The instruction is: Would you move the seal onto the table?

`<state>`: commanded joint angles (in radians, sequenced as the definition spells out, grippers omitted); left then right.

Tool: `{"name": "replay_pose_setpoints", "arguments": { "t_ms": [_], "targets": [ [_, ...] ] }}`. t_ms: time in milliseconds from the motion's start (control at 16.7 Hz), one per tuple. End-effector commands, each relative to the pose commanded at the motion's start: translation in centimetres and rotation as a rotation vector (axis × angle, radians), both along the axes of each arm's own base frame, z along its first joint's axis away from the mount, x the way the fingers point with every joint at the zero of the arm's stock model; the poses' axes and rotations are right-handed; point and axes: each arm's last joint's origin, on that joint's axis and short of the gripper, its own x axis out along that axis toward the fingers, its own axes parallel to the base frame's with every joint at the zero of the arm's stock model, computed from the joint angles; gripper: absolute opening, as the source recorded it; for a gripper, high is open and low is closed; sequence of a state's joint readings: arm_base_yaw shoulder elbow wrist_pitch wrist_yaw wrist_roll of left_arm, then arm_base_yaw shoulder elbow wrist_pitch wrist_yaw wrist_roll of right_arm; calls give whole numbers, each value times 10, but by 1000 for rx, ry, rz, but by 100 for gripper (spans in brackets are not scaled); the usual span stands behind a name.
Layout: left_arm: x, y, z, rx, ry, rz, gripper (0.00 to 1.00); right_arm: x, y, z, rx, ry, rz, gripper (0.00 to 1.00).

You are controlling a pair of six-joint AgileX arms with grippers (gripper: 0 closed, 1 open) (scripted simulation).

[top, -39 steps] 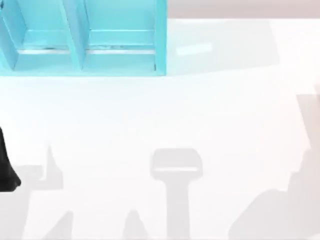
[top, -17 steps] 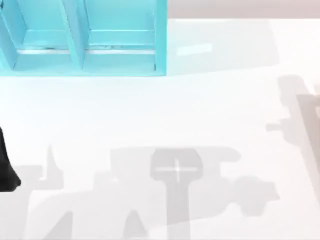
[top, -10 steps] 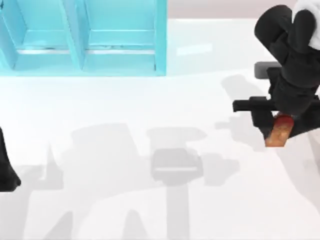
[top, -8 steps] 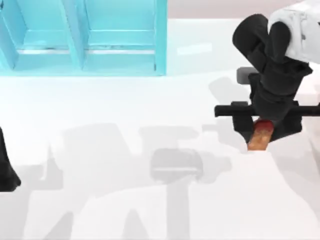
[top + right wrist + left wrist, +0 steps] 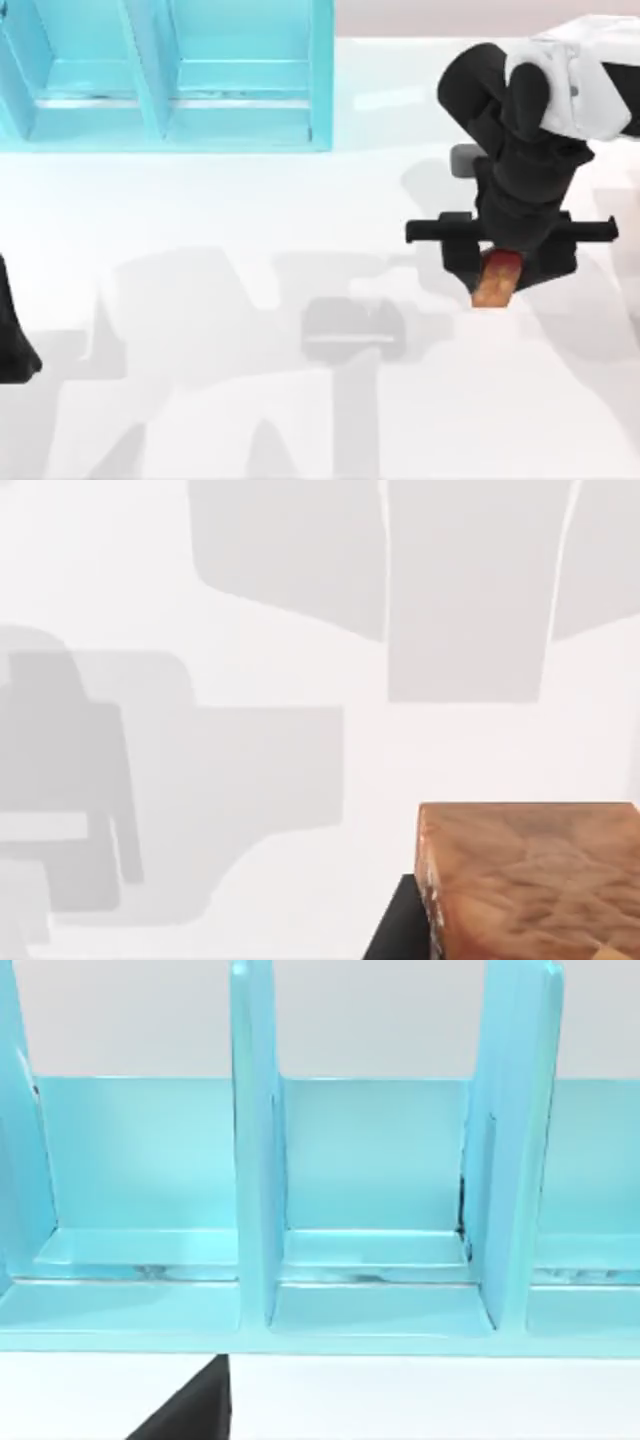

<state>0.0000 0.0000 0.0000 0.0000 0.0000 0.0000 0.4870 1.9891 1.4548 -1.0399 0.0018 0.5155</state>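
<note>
Turquoise shelf unit [image 5: 380, 1210], upright dividers, open compartments; white table [image 5: 420, 1400] below.

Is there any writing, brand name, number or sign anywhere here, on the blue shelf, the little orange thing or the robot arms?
None: no text can be read anywhere.
The turquoise shelf unit is plain.
The seal, held in the right gripper above the table, shows glossy orange with a dark red top, no marks.
The left arm, parked at the table's left edge, is plain black.
</note>
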Motion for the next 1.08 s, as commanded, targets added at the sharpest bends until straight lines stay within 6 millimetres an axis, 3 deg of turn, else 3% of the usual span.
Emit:
{"name": "replay_pose_setpoints", "arguments": {
  "t_ms": [480, 780, 1080],
  "targets": [
    [0, 0, 0, 0, 0, 0, 100, 0, 2, -37, 1, -5, 6, 0],
    [0, 0, 0, 0, 0, 0, 100, 0, 2, -41, 0, -5, 5, 0],
    [0, 0, 0, 0, 0, 0, 100, 0, 2, -41, 0, -5, 5, 38]
  ]
}}
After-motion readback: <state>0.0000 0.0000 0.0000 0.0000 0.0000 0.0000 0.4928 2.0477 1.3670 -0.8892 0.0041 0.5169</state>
